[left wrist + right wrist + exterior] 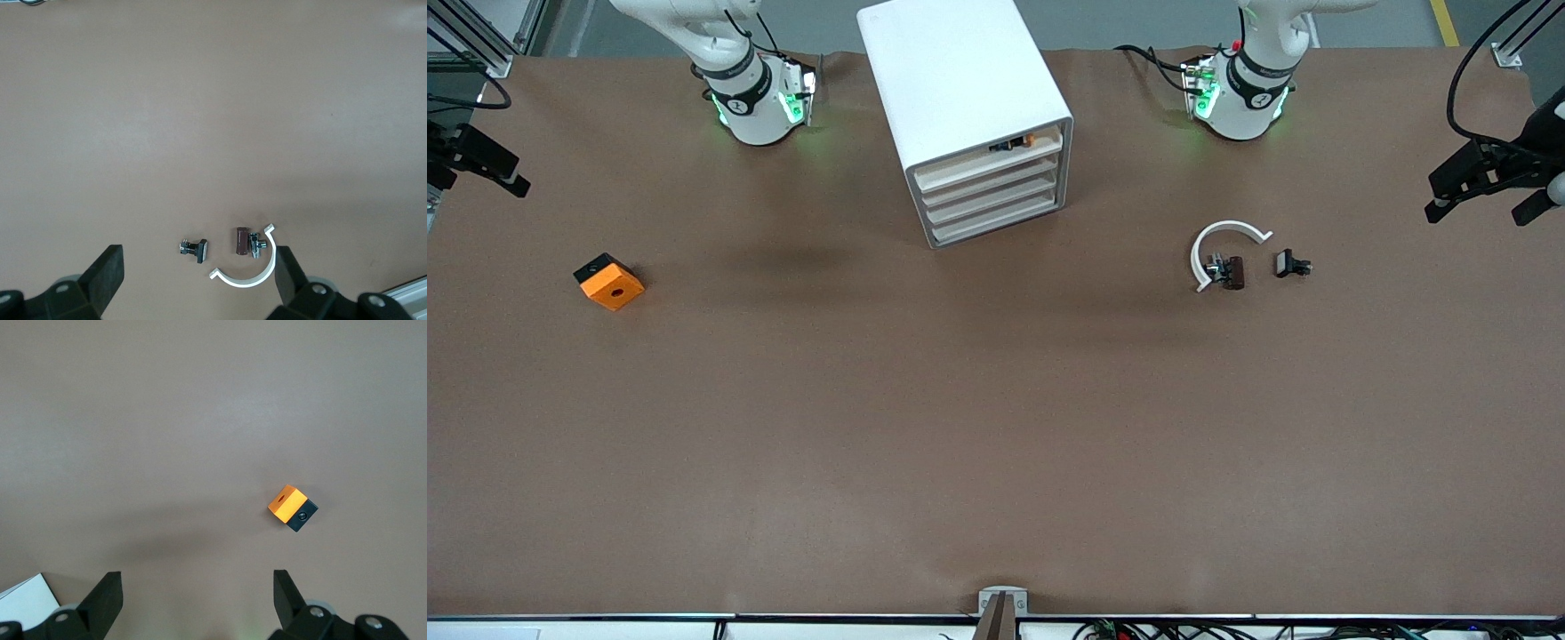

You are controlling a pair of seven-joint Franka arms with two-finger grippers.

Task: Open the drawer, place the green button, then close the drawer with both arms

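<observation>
- Surface [996, 427]: brown, carrying all items.
- Cabinet [960, 98]: between the arm bases; drawer [996, 224], highest of four, shut.
- Left tool [197, 277]: jaws apart, empty, over arc [250, 277] and clips [195, 248].
- Right tool [197, 597]: jaws apart, empty, near orange cube [288, 503].
- Button: cannot be identified with certainty.

The front camera sits high, facing both robot bases across the whole brown surface [996, 427]. Each wrist cam looks straight down from well up: the left one shares the white arc [1224, 249] [248, 275], the right one the orange cube [609, 282] [287, 501].
</observation>
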